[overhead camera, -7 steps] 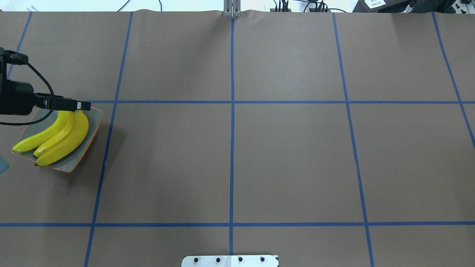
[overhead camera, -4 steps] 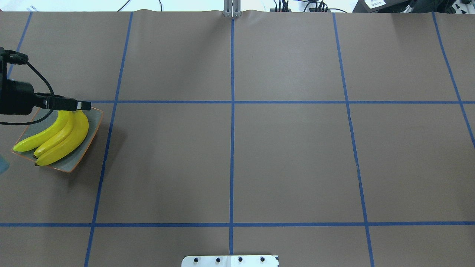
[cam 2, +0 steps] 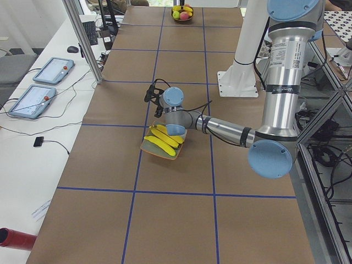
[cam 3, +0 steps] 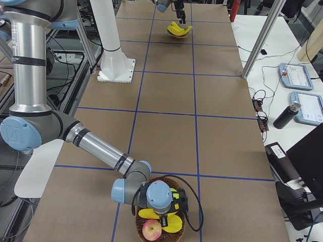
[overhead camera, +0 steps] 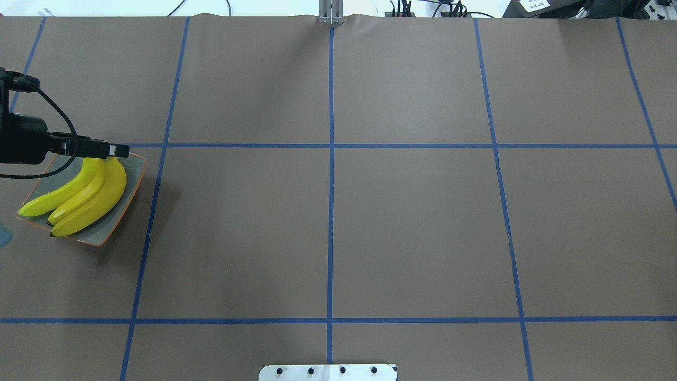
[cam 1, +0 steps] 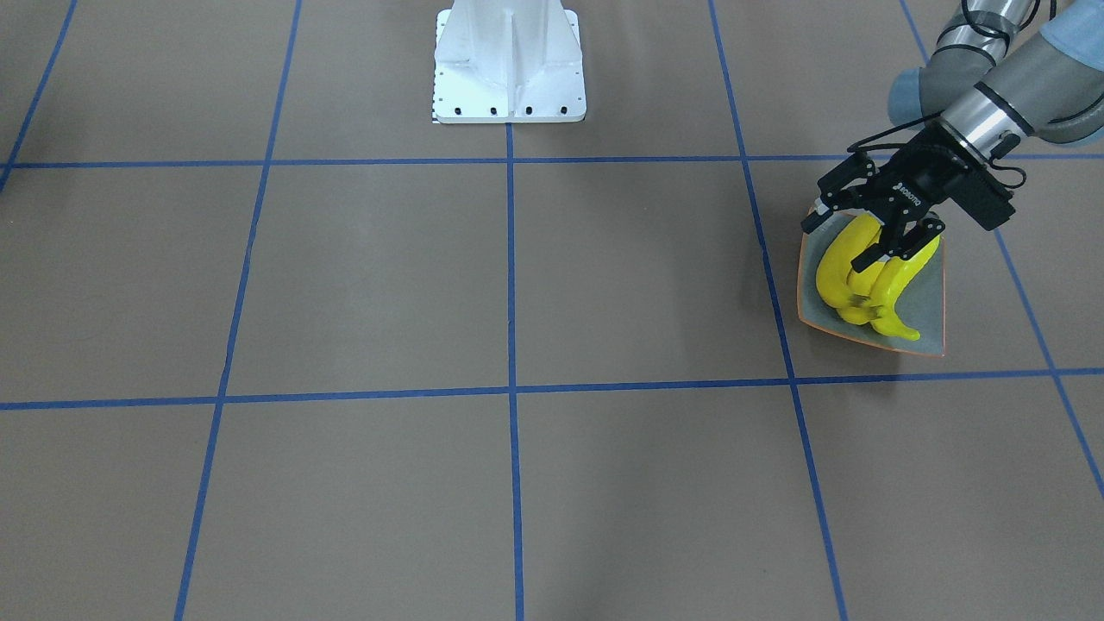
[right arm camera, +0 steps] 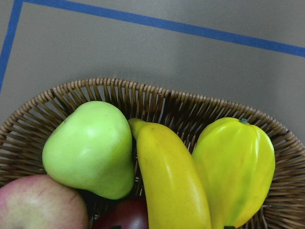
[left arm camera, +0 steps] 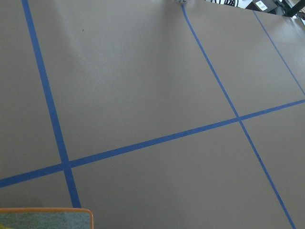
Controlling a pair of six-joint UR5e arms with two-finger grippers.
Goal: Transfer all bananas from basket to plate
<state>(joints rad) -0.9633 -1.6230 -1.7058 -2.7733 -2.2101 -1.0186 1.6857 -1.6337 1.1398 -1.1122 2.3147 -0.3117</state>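
Three bananas (overhead camera: 84,193) lie side by side on the grey-blue plate (overhead camera: 133,170) at the table's left; they also show in the front view (cam 1: 862,280). My left gripper (cam 1: 835,244) is open and hovers well above these bananas; it also shows in the overhead view (overhead camera: 119,151). One banana (right arm camera: 171,181) lies in the wicker basket (right arm camera: 119,90) at the far right end of the table. My right gripper (cam 3: 162,218) hangs over that basket (cam 3: 137,224). It is still open but closing.
The basket also holds a green pear (right arm camera: 90,148), a yellow starfruit (right arm camera: 236,167), a red apple (right arm camera: 33,202) and a dark red fruit. The white robot base (cam 1: 509,60) stands at the table's middle edge. Blue tape lines grid the brown tabletop (overhead camera: 412,227).
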